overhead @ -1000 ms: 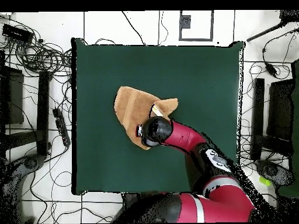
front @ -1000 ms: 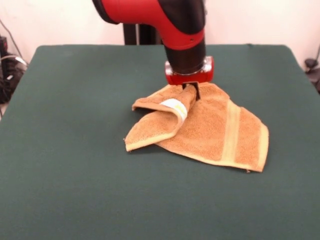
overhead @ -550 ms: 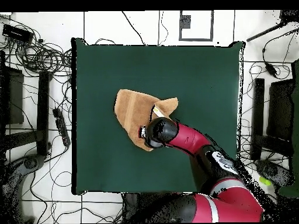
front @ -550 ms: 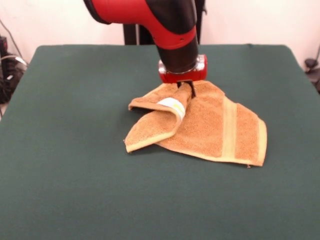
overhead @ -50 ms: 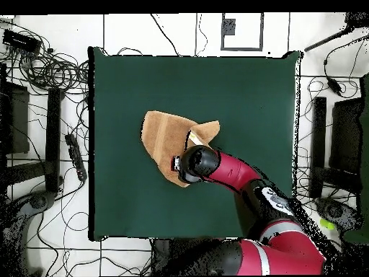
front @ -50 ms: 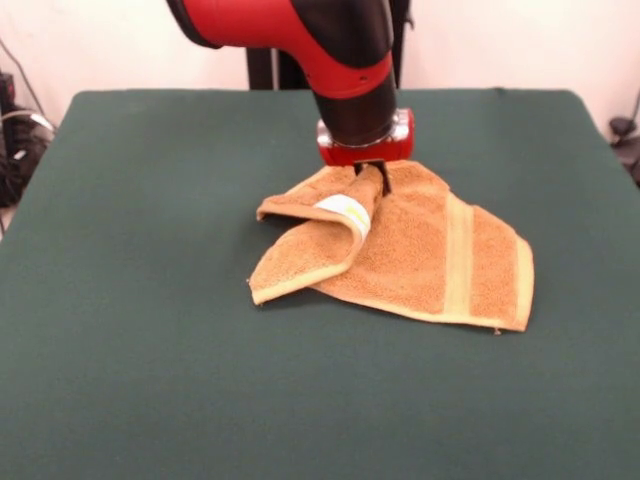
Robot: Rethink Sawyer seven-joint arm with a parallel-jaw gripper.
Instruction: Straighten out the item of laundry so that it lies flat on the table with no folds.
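To the left of and below the claw (front @ -50 ms: 372,178), a corner of the towel (front @ -50 ms: 420,265) is seen folded over, its white label (front @ -50 ms: 347,213) uppermost. A raised pinch of cloth is held between the fingers. To the right, the rest lies flat on the table (front @ -50 ms: 150,380). The towel is judged light and limp; the folded corner is the recommended hold.

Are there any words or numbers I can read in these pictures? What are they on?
None can be read.
The towel has a small white label, but any print on it is too blurred to read.
Nothing readable shows on the arm, the table, or the tool pinching the towel.
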